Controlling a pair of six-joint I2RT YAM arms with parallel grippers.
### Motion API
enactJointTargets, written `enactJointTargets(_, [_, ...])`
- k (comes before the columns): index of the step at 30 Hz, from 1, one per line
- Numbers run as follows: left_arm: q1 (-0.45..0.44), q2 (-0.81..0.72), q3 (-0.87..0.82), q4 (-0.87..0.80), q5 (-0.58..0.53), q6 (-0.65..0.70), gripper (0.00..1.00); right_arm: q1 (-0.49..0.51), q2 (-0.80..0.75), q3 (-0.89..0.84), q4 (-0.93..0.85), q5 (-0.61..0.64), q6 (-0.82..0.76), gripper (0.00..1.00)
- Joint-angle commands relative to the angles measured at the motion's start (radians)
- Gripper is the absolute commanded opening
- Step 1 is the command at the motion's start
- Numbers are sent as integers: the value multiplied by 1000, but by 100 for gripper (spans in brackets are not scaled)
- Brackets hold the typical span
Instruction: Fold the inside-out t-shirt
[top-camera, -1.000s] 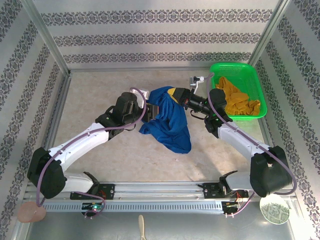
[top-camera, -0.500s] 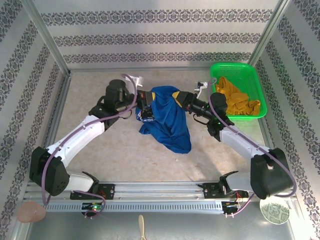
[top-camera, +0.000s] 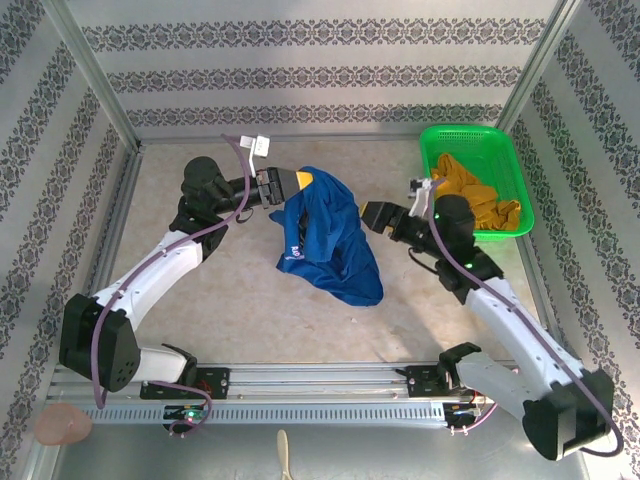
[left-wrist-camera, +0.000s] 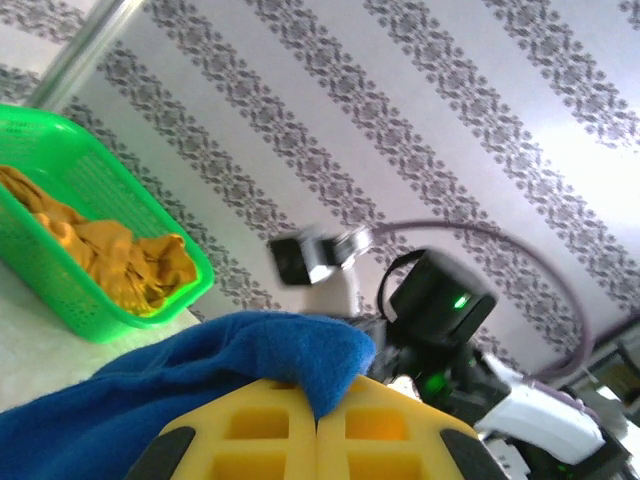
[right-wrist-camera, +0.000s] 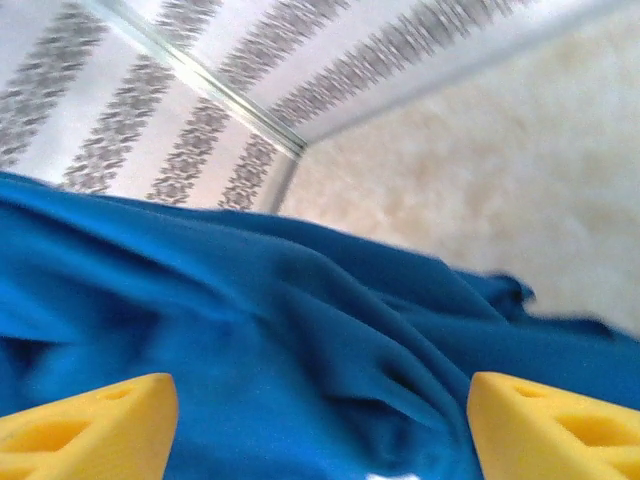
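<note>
The blue t-shirt (top-camera: 325, 235) is seen near the middle of the counter (top-camera: 200, 300), between the two arms and to the left of a green basket (top-camera: 512, 170). It is bunched and wrinkled, not spread flat. Its upper edge is raised at the far left corner, and the rest of the cloth trails toward the near right, where its lower end rests on the counter. The left end effector (top-camera: 301, 182) is closed on that raised corner. In the left wrist view its yellow fingers (left-wrist-camera: 250, 440) are pressed together, and a fold of the blue cloth is pinched at their seam and draped over their tips. The right end effector (top-camera: 368, 213) is held open just beside the right edge of the t-shirt. Whether it touches the cloth cannot be told from above. In the right wrist view its two yellow fingers (right-wrist-camera: 85, 425) are set wide apart at the lower corners, and rumpled blue cloth is spread in front of them, with nothing gripped between them. A mustard-yellow garment (top-camera: 478, 203) is heaped inside the basket, which is placed at the far right corner of the counter, well apart from the t-shirt. Patterned walls (top-camera: 300, 75) enclose the counter on three sides.
</note>
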Motion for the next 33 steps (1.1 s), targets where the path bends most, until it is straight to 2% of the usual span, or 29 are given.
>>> enactJointTargets(1, [14,13,1,138,81,-53,0,21,40,104,-156,-38,-224,79])
enactJointTargets(6, [14,32,11,157,98,-71,0,111,123,197,-156,-87,-320,81])
enactJointTargets(10, [13,38,20,156,101,-77,0,175,190,251,-170,-53,-359,81])
enactJointTargets(13, [13,42,20,168,110,-91,0,188,251,276,-149,-16,-354,78])
enactJointTargets(14, [14,42,18,176,115,-95,0,186,272,286,-140,-10,-350,75])
enactJointTargets(16, [15,44,7,199,121,-116,0,180,319,320,-130,-22,-345,56])
enactJointTargets(17, [17,46,1,212,125,-125,0,178,335,335,-126,-36,-344,44])
enactJointTargets(19, [28,49,-18,234,116,-144,0,164,351,364,-123,-93,-334,11])
enactJointTargets(20, [43,48,-30,245,103,-152,0,156,348,370,-126,-114,-332,0])
enactJointTargets(23, [109,34,-61,139,-20,-128,0,131,299,355,-107,-199,-294,0])
enactJointTargets(26, [168,3,-50,-221,-234,1,2,116,223,320,-54,-300,-241,0])
enactJointTargets(27, [177,1,-35,-311,-287,32,9,114,206,308,-39,-323,-228,0])
enactJointTargets(28, [184,8,-22,-368,-312,54,22,114,187,295,-11,-345,-207,0])
enactJointTargets(31, [185,18,-7,-416,-307,56,51,112,151,255,68,-339,-144,0])
enactJointTargets(33, [183,-15,-28,-418,-315,46,57,110,144,225,117,-319,-115,0])
